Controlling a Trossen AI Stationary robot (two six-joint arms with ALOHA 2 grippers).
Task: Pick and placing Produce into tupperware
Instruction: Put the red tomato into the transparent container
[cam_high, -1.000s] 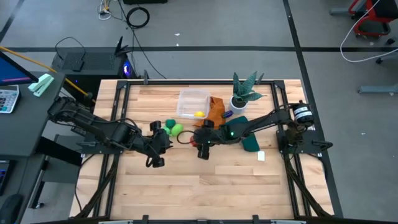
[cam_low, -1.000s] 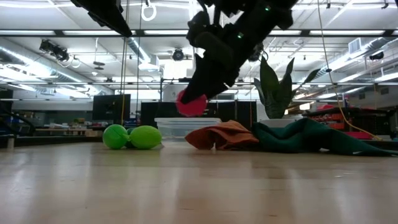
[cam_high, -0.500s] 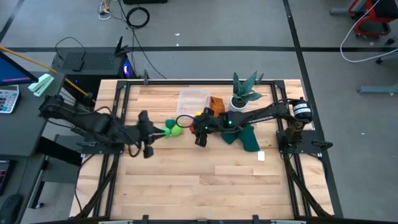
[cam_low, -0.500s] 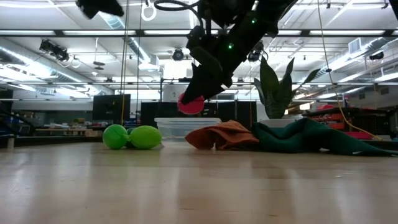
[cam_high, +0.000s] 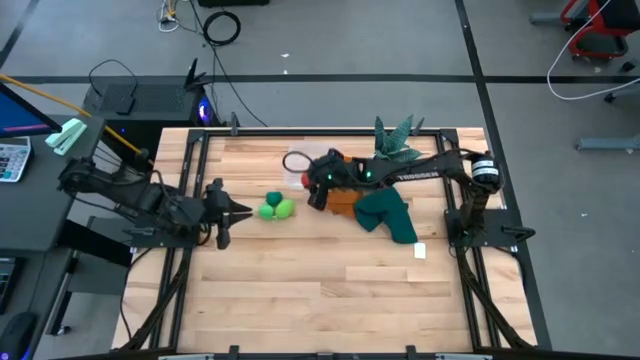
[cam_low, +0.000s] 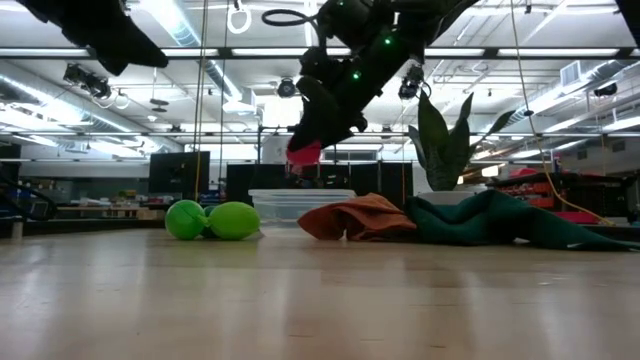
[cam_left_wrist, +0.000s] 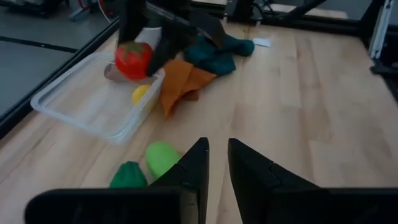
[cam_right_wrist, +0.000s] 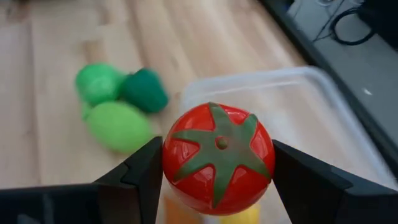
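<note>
My right gripper (cam_right_wrist: 217, 186) is shut on the red tomato (cam_right_wrist: 217, 158) and hangs over the clear tupperware (cam_right_wrist: 298, 106), which shows in the low view as the tupperware (cam_low: 300, 205). A yellow piece (cam_left_wrist: 140, 93) lies inside the tupperware (cam_left_wrist: 81, 102). The green pieces (cam_high: 275, 208) rest together on the wood, left of the container. My left gripper (cam_left_wrist: 216, 163) hovers left of them with its fingers nearly together, holding nothing. No dark purple piece shows plainly. My right gripper pinches the tomato (cam_right_wrist: 180, 155) between its two fingers (cam_right_wrist: 146, 171), one on each side of the round body. The green stem star faces the wrist camera. The fingers slant down from the table's right. The tomato (cam_low: 303, 152) is lifted clear above the tupperware.
An orange cloth (cam_high: 345, 198) and a dark green cloth (cam_high: 390, 218) lie crumpled right of the container. A potted plant (cam_high: 393, 142) stands by the far edge. The near half of the table (cam_high: 320, 290) is bare wood.
My right gripper has carried the tomato toward the far edge and a little upward, from beside the green pieces to above the tupperware. My left arm has drawn back toward the table's left edge, away from the green pieces.
</note>
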